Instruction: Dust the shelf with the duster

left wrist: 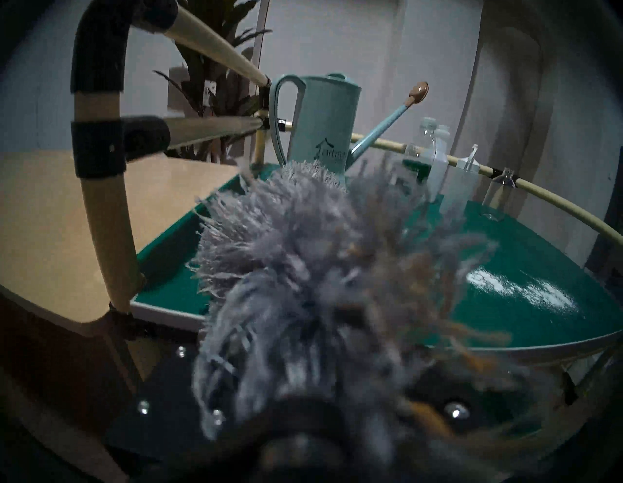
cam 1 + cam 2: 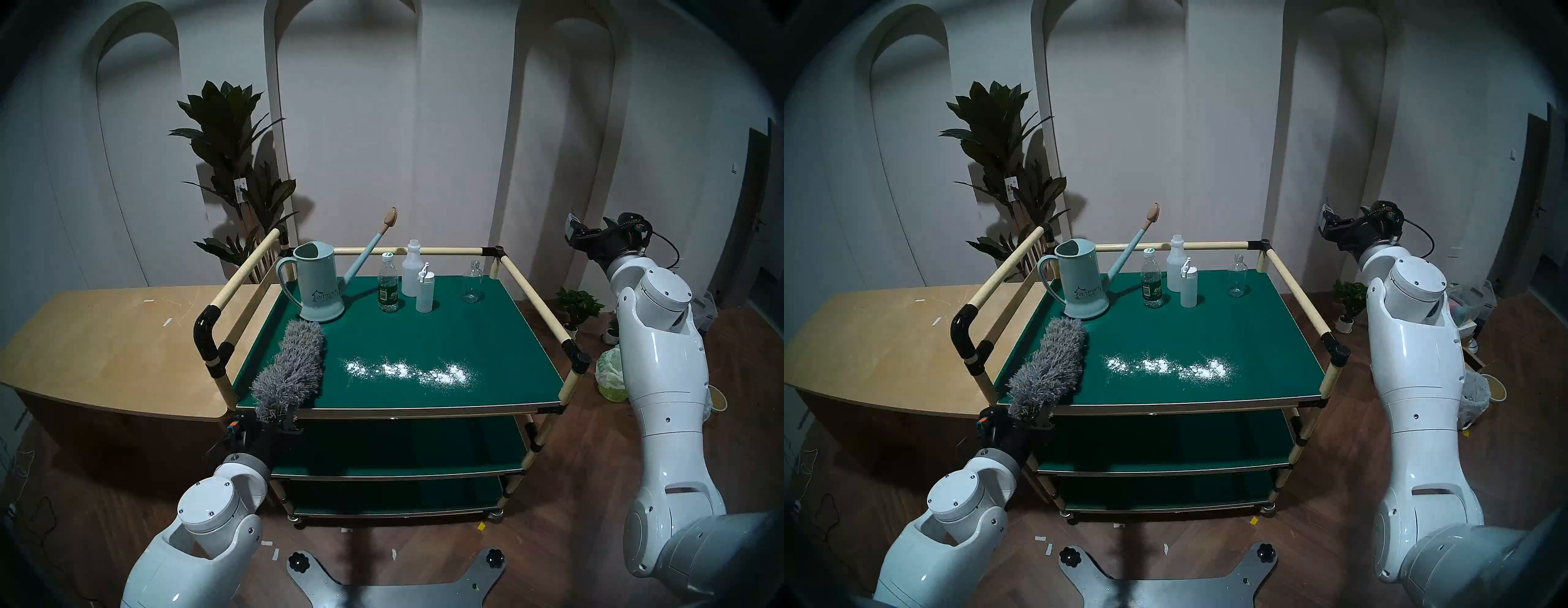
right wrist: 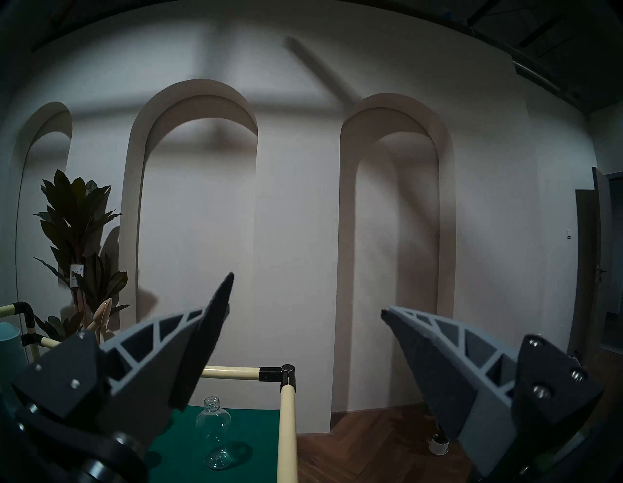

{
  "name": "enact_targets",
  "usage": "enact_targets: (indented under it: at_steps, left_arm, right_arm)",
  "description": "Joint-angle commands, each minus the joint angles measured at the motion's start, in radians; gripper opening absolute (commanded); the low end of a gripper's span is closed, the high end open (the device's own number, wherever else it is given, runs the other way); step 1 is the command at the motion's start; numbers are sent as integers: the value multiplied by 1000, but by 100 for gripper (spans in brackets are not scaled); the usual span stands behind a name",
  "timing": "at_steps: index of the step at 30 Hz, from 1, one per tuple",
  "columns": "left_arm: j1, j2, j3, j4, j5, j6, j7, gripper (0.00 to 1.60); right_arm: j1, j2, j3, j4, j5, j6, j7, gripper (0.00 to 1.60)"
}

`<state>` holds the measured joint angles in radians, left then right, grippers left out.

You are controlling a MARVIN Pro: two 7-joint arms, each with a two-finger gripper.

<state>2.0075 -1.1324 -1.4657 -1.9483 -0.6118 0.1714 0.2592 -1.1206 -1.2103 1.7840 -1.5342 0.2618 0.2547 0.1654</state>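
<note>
I have the duster (image 2: 292, 369) by its short dark handle, at the near left corner of the shelf (image 2: 488, 339). My left fingers (image 2: 282, 426) are hidden under the grey fluff in both head views, and my left wrist view is smothered by it, so I judge they are clenched on the handle, since the duster stays propped out over the edge. Its fluffy length lies across the left side of the shelf, tip pointing at the watering can (image 2: 318, 284).

I expect it to be very light and soft: the pile will squash and bend, not push back. The handle is the only firm place to hold; gripping the fluff would just slip.

My right fingers (image 3: 305, 310) are spread wide with nothing between them, held high off the far right corner, well apart from everything.

The green surface looks smooth and flat, railed by cream tubes. White powder (image 2: 409, 371) is strewn just beside the duster, toward the right. Four bottles stand at the back, light and easy to topple, I judge. A tan table (image 2: 106, 339) sits left of the cart; a plant (image 2: 237, 170) and a white arched wall stand behind.
</note>
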Motion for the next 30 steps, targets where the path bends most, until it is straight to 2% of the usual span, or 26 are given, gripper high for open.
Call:
enact_targets:
  at_steps: [1, 8, 12, 17, 30]
  left_arm:
    - [-36, 16, -20, -21, -40, 98, 14, 0]
    - [-53, 9, -28, -13, -75, 125, -3, 0]
    - [-57, 21, -31, -24, -107, 178, -15, 0]
    - [-67, 36, -23, -13, -136, 228, -44, 0]
    - [-97, 62, 6, -14, -167, 299, -97, 0]
  right_arm:
    - [-2, 0, 13, -29, 6, -21, 2, 160]
    - [-4, 1, 13, -31, 7, -26, -7, 160]
    - [-5, 2, 14, -35, 11, -23, -10, 160]
    - [-8, 4, 15, -42, 14, -22, -12, 160]
    - [-16, 6, 23, -58, 24, -13, -20, 160]
